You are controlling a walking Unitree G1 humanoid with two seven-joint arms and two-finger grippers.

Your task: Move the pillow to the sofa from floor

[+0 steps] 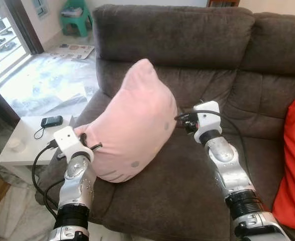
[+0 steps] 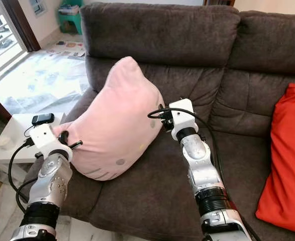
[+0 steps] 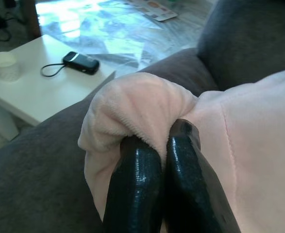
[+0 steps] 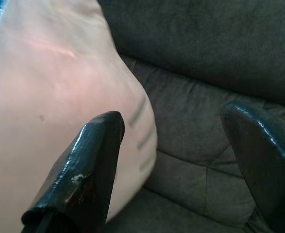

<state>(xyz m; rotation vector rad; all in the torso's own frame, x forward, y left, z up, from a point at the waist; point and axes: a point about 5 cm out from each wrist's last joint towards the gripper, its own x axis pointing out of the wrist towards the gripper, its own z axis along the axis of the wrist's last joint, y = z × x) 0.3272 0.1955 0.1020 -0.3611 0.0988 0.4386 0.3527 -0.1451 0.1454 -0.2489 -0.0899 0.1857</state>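
Observation:
The pink pillow (image 1: 132, 125) stands on the seat of the dark brown sofa (image 1: 187, 196), leaning toward the backrest near the sofa's left armrest. My left gripper (image 3: 164, 138) is shut on a folded corner of the pillow at its lower left edge, with pink fabric pinched between the two fingers. My right gripper (image 4: 171, 116) is open at the pillow's right side, level with its middle. One of its fingers (image 4: 96, 160) lies against the pillow and the other finger (image 4: 259, 150) hangs over the sofa seat.
A white side table (image 1: 29, 138) stands left of the armrest with a black phone (image 1: 52, 121), its cable and a small white cup (image 1: 15, 145). A red cushion (image 1: 294, 160) sits at the sofa's right end. A green stool (image 1: 76, 17) stands far back on the tiled floor.

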